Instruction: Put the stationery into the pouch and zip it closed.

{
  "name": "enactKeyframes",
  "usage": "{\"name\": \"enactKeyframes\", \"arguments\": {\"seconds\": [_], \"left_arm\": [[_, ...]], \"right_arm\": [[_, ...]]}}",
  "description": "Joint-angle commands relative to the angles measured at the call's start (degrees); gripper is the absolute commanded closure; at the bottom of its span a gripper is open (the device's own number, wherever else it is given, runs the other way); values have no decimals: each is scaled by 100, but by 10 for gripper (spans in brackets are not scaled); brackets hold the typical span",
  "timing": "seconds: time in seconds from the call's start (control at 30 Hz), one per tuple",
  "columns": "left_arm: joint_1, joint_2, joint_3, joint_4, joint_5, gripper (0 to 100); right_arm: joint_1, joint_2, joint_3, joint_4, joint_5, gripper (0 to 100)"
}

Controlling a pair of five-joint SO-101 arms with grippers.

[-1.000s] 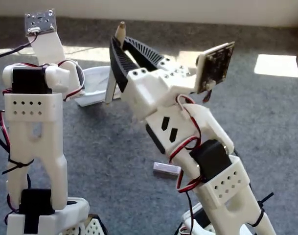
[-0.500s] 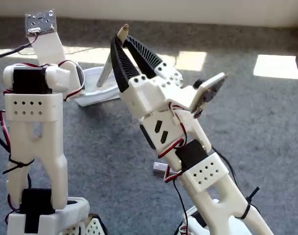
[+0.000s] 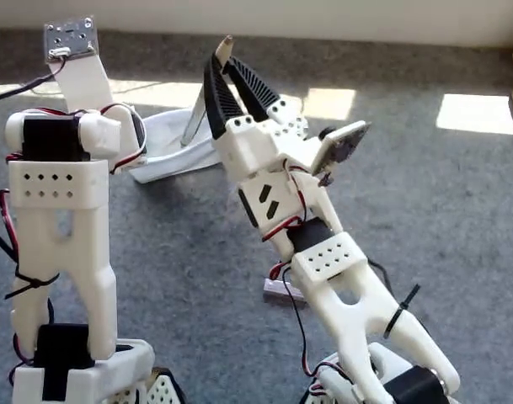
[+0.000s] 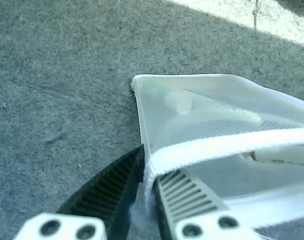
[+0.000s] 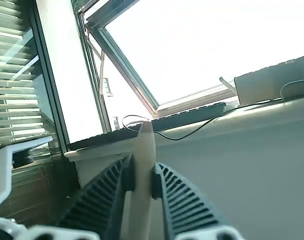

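Your left claw (image 4: pixel 146 165) pinched rim of white mesh pouch (image 4: pixel 216 115); pale items inside. Your right claw (image 5: pixel 141 167) gripped pale tapered pen (image 5: pixel 144 145), lower end near pouch, unreleased. Small silvery block (image 3: pixel 277 289) lay on grey carpet (image 3: pixel 458 194). Zipping pending.

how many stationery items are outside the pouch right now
2: a pen gripped in the right pincer, near the pouch, and a small pale block on the carpet by that arm. Others may be hidden.

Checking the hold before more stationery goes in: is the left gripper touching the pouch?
Touching. The left wrist view shows the white rim of the pouch pinched in the left gripper, between its black and white fingers.
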Motion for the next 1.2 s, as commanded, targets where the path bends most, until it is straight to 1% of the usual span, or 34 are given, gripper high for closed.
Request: {"name": "enactKeyframes", "arguments": {"seconds": [0.0, 0.1, 0.23, 0.3, 0.43, 0.67, 0.8, 0.87, 0.93, 1.0, 1.07, 1.17], "left_arm": [[101, -145, -13, -9, -26, 994], [101, -145, -13, -9, -26, 994], [101, -145, -13, -9, -26, 994], [101, -145, -4, -9, -35, 994], [101, -145, -4, -9, -35, 994], [101, -145, -4, -9, -35, 994], [101, -145, 84, -9, -35, 994], [101, -145, 84, -9, -35, 994], [101, -145, 84, -9, -35, 994], [101, -145, 84, -9, -35, 994], [101, -145, 84, -9, -35, 994], [101, -145, 84, -9, -35, 994]], "right_arm": [[-84, -31, -40, -207, -44, 994], [-224, -57, 215, -224, -158, 994], [-400, -4, 488, -224, -791, 994], [-426, 4, 593, -224, -941, 994], [-435, 13, 664, -224, -976, 994], [-831, 13, 936, -207, -949, 991], [-927, 4, 1059, -198, -941, 987], [-936, 4, 1121, -189, -941, 951], [-936, 4, 1130, -180, -941, 896], [-936, -48, 1121, 119, -941, 853], [-945, -66, 1077, 470, -941, 846], [-945, -66, 1077, 629, -941, 846]]}}
